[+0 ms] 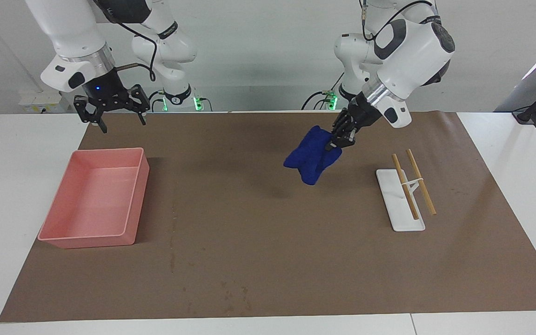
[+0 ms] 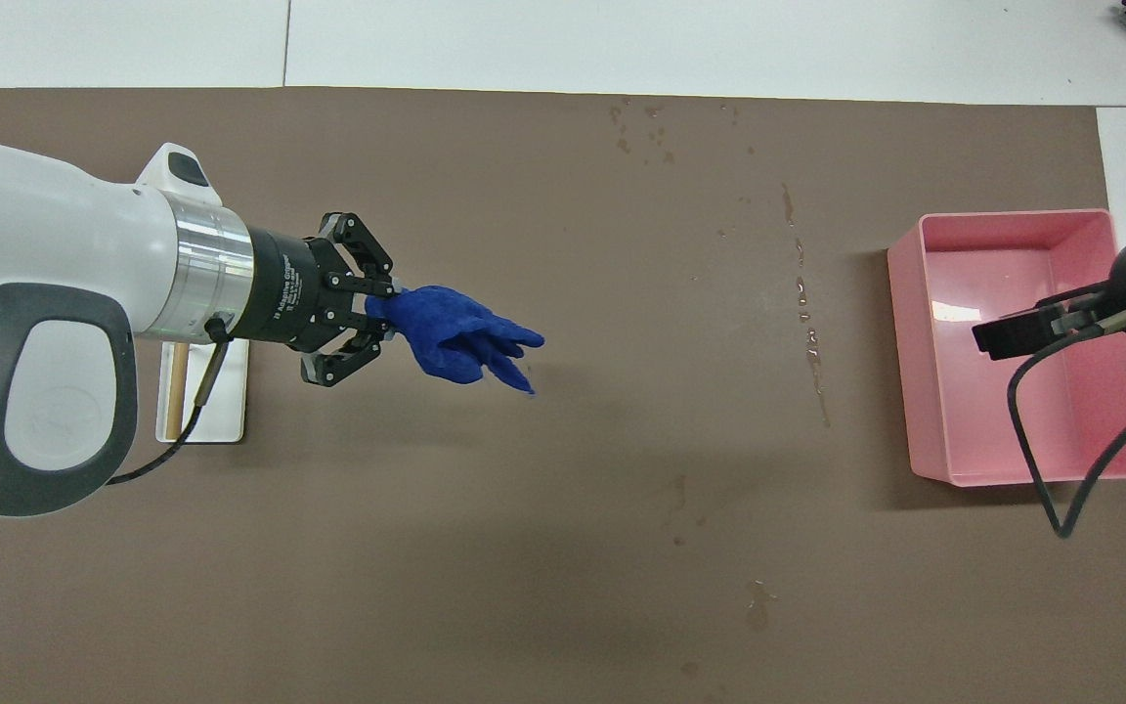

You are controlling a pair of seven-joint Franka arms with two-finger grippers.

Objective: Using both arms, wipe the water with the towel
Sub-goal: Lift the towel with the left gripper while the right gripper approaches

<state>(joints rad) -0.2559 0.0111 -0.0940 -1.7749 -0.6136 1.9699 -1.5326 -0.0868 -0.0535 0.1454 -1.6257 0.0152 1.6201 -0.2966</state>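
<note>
Over the brown mat (image 1: 268,260): the left gripper (image 1: 338,142) is hanging in the air, its fingers pinching a bunched part of the towel (image 1: 311,156).
Towel: the blue cloth is dangling above the mat, off the white stand (image 1: 400,204) with two wooden sticks.
Right gripper (image 1: 112,116): it is waiting up high by the pink tray (image 1: 93,200), with its fingers spread wide and gripping nothing.
Water (image 2: 807,323): small wet spots are sitting on the mat beside the tray.
</note>
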